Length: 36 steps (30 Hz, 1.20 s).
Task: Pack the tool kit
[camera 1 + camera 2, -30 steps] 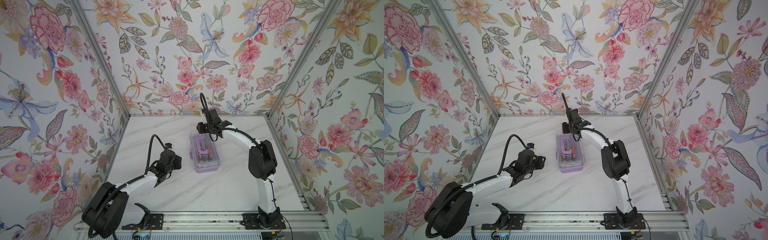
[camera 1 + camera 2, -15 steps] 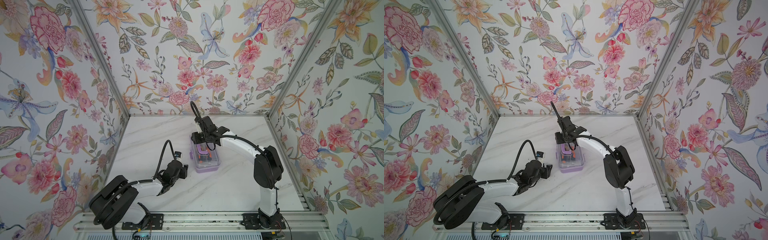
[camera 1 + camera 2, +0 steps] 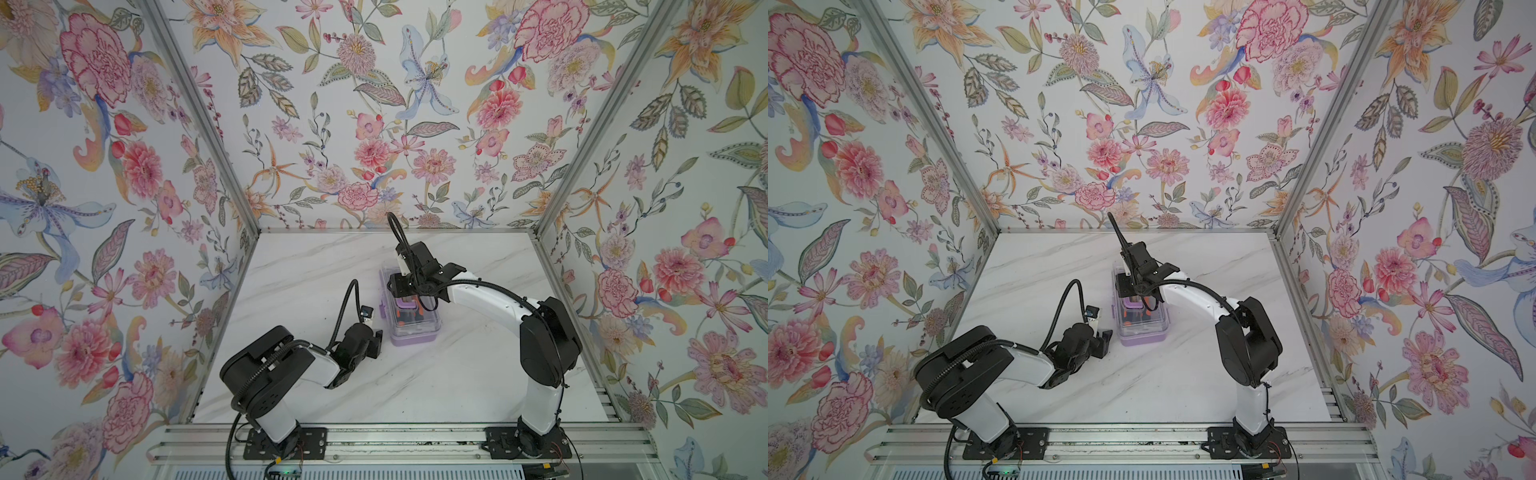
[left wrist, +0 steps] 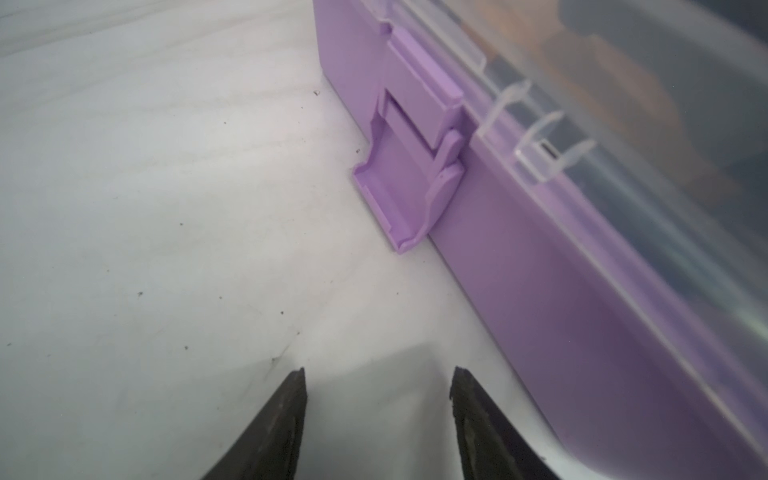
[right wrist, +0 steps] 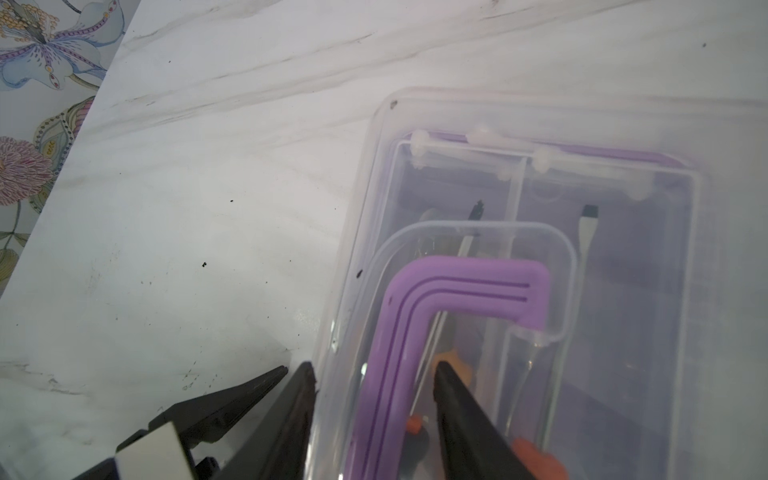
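**Both top views.** Note lilac box (image 3: 413,330) on the table (image 3: 457,374), about midway between the left and right edges, lid down. Long axis running from near edge toward far edge. Note right gripper (image 3: 405,293) above the far half of the lid. Note left gripper (image 3: 1104,337) low, just beside the box's left long side, close to its near corner. Cannot tell either jaw state from up here.

**Left wrist view.** See left gripper (image 4: 378,374) with jaws apart and nothing between, tips close to the table, aimed along the side wall (image 4: 540,291). See latch (image 4: 409,183) swung down and out from that wall, not hooked over the clear lid (image 4: 623,124). Judge the low approach as a set-up for flipping the latch shut.

**Right wrist view.** See right gripper (image 5: 374,368) with jaws apart, straddling one limb of the purple handle (image 5: 457,291), a gap on either side, not clamped. Probably stationed there to steady the box during latch closing. See screwdrivers (image 5: 586,232) inside, shafts lying along the long axis. Packing judged nearly complete, latching not yet done.
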{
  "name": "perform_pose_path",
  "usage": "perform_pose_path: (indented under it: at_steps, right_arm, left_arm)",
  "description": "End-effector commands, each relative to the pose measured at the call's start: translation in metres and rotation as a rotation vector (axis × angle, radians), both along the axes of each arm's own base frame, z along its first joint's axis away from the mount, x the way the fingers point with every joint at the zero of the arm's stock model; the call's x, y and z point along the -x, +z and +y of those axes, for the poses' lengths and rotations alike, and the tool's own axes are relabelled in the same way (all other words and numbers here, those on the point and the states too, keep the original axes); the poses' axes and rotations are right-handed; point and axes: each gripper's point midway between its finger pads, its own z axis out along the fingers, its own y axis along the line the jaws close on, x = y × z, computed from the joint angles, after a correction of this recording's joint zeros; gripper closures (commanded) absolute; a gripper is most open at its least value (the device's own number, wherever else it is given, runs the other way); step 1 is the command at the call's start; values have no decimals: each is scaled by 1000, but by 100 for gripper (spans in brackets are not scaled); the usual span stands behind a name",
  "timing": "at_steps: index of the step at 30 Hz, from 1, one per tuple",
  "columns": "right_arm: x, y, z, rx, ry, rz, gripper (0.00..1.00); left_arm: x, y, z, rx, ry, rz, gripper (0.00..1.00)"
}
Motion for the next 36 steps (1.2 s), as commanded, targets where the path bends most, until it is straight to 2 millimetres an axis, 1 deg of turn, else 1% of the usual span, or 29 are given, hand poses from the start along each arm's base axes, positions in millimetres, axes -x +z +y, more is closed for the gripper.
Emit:
perform_pose_path:
  at_steps: [1,5,10,14,19,22,27,32,36]
  right_arm:
    - [12,-16,-21,52,-30,61,52]
    - [19,-20,-25,57,-28,72,53]
    - [21,-23,-29,61,-31,79,54]
    - [21,-27,-30,60,-28,90,54]
    - [21,-27,-28,53,-23,93,54]
    - [20,-28,-25,45,-18,100,55]
    - [20,-30,-22,43,-15,108,55]
    - [22,-33,-21,41,-10,119,55]
    - [22,-34,-21,39,-9,122,55]
  left_arm:
    - [-14,9,-7,-26,2,-74,42]
    - [-21,3,-10,-54,14,-82,43]
    - [-27,-6,-14,-57,23,-79,44]
    - [-30,-13,-17,-56,25,-69,45]
    - [-34,-19,-17,-67,44,-74,46]
    - [-37,-16,-19,-54,47,-93,46]
    - [-43,-10,-16,-54,77,-125,46]
    - [-51,-5,-12,-103,92,-145,46]
    - [-55,3,-3,-93,113,-159,46]
